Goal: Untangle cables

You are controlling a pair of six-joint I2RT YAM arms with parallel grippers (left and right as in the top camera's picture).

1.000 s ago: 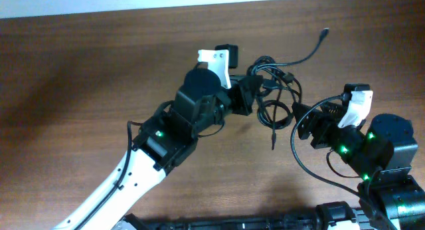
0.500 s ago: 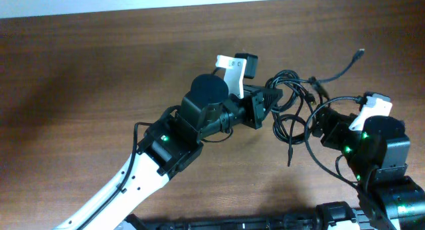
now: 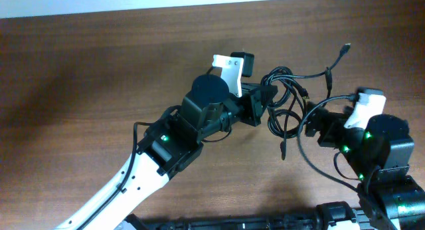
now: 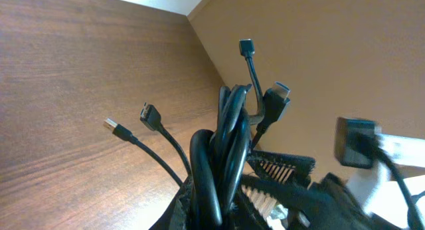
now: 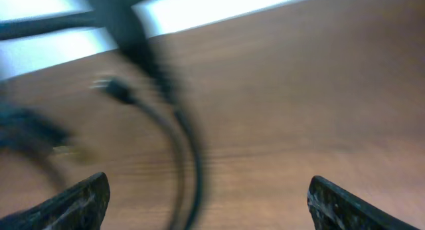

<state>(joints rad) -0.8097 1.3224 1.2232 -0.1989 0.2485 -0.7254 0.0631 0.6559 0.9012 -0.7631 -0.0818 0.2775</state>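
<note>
The tangle of thin black flexible cables (image 4: pixel 222 150) with small plug ends sits over the brown wood-grain table (image 3: pixel 80 70), between the two arms and right of centre; whether its lowest loops touch the wood I cannot tell. The left gripper (image 3: pixel 261 102) is clenched on the thick middle of the bundle, several strands pinched side by side against its ribbed pads (image 4: pixel 275 169). Plugs fan out above it in the wrist view (one metallic-tipped plug (image 4: pixel 109 123) sticks out sideways, clear of the rest). The right gripper (image 5: pixel 207 193) stands just beside the loops with its fingers spread wide, gripping nothing; a blurred strand crosses the gap between them without being pinched. The step in hand looks like choosing one strand to draw out of the knot while the left arm anchors it. To do that well, the right gripper should close on a single cable, not a doubled loop. It should preferably close near a loose tail such as the one ending in the free plug end (image 3: pixel 346 49) toward the far edge, since a loose tail can be fed back through the loops. The pull should go slowly, away from the left gripper, and ease off if the loops cinch tighter instead of opening. A hard tug would likely tighten the knot or drag the bundle out of the left grip.
</note>
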